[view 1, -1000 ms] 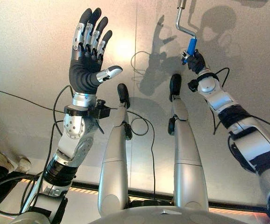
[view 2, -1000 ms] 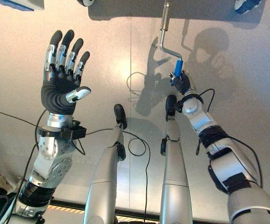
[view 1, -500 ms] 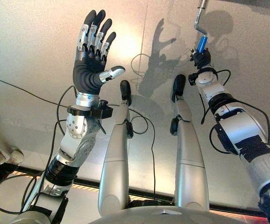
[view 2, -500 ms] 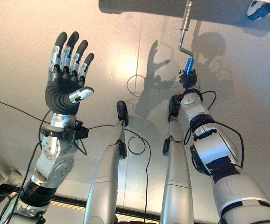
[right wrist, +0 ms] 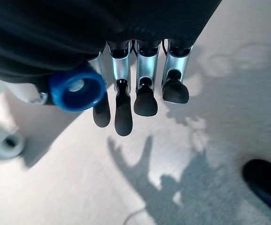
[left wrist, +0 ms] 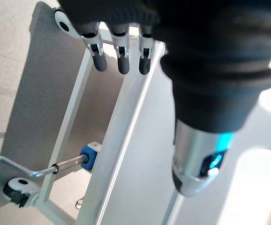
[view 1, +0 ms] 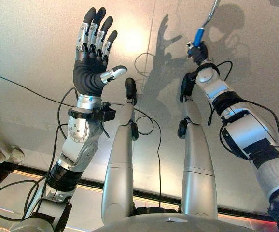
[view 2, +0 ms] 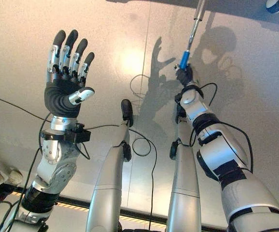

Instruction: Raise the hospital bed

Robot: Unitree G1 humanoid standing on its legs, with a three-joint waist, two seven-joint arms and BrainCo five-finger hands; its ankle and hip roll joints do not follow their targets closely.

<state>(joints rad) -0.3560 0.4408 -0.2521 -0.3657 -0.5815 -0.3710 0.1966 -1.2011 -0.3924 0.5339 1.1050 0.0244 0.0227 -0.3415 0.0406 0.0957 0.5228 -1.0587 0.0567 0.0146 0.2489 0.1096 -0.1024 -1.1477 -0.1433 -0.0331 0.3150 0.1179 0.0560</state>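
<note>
Blue-gripped crank handle (view 1: 198, 36) sits at one o'clock in the left eye view, the right hand (view 1: 199, 50) wrapped round its end; the left hand (view 1: 91, 58) stands at eleven o'clock, fingers straight and spread, touching nothing. Right wrist view: the blue grip's end shows beside the palm. Left wrist view: the crank's shaft enters the white bed frame (left wrist: 126, 117).

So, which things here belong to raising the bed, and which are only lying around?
Belonging to the job:
- crank with its blue handle
- right hand, closed on that handle
- bed frame, where the crank goes in

Not part of it:
- left hand, held up open, idle
- a person's shoes at the floor's edge
- caster wheel under the frame
</note>
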